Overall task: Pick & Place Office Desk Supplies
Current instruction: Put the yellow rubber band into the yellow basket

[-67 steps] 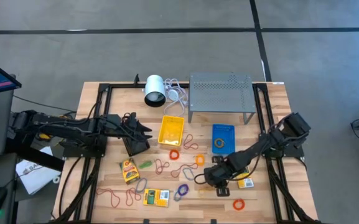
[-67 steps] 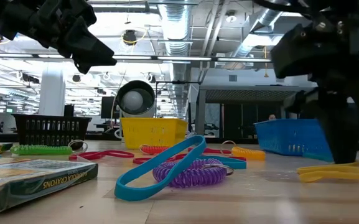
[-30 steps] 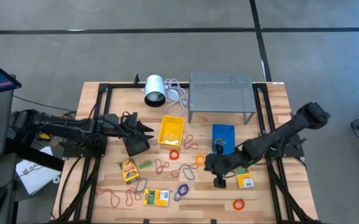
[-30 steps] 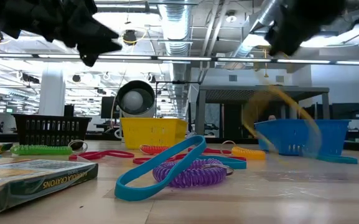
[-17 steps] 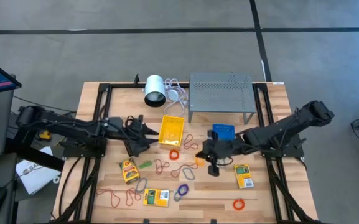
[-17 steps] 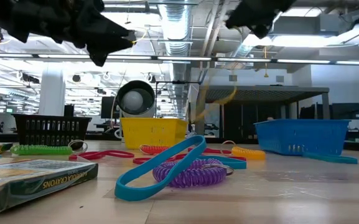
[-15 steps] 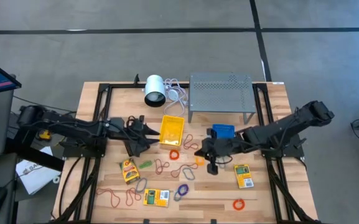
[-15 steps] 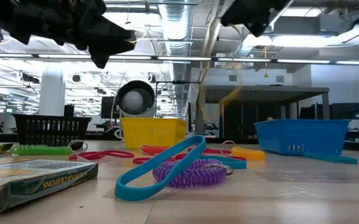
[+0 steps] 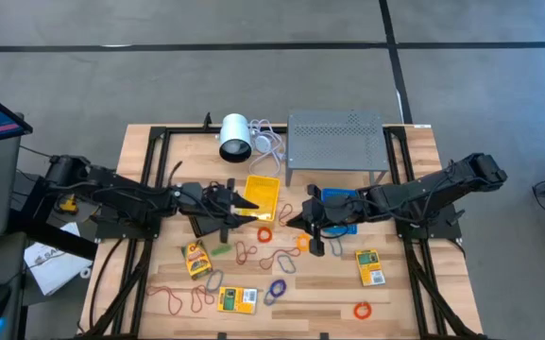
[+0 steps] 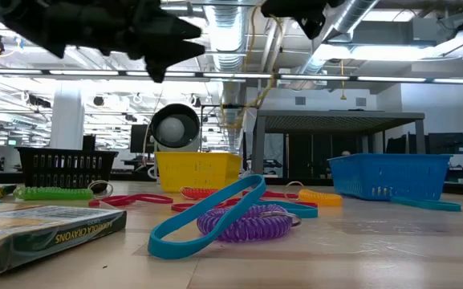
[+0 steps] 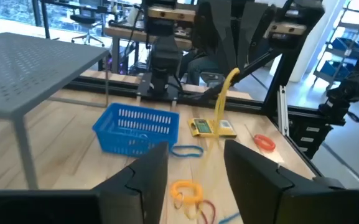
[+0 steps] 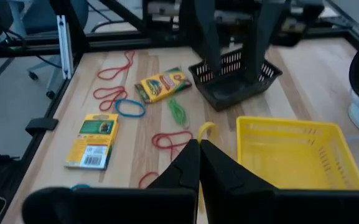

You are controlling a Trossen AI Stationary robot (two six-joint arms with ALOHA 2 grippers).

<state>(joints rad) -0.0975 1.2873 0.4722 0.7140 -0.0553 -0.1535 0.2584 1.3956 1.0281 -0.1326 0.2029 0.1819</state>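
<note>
Wooden table (image 9: 414, 302) with a black frame, supplies scattered over its middle; at the far edge a grey perforated stand (image 9: 336, 144), beside it a white cylinder (image 9: 234, 137) with its cable.

Left arm reaches in from the left, its left gripper (image 9: 248, 202) raised over the near edge of the yellow bin (image 9: 262, 192); in the left wrist view its two fingers (image 11: 149, 171) stand apart with a clear gap and nothing between them; wide, empty.

Right arm stretches from the right across the blue bin (image 9: 339, 200), its right gripper (image 9: 296, 220) lifted off the table, just right of the yellow bin; fingers pressed together, pinching a yellow rubber band (image 11: 221, 99) that dangles below them; the same band (image 10: 252, 72) hangs in the low view from the dark gripper at the top; the two grippers face each other, near but apart.

Black bin (image 12: 235, 81) sits to the left of the yellow bin, partly under the left arm.

Packets: one by the right rail (image 9: 370, 267); one at the near edge (image 9: 237, 300); a crayon packet (image 9: 195, 258) left of centre.

Loose bands lie on the wood: red loops (image 9: 168, 297) near the front left; an orange ring (image 9: 363, 309) at the front right; a purple coil (image 9: 277, 288); a green one (image 9: 222, 249); a blue loop (image 10: 207, 214) nearest the low camera.
</note>
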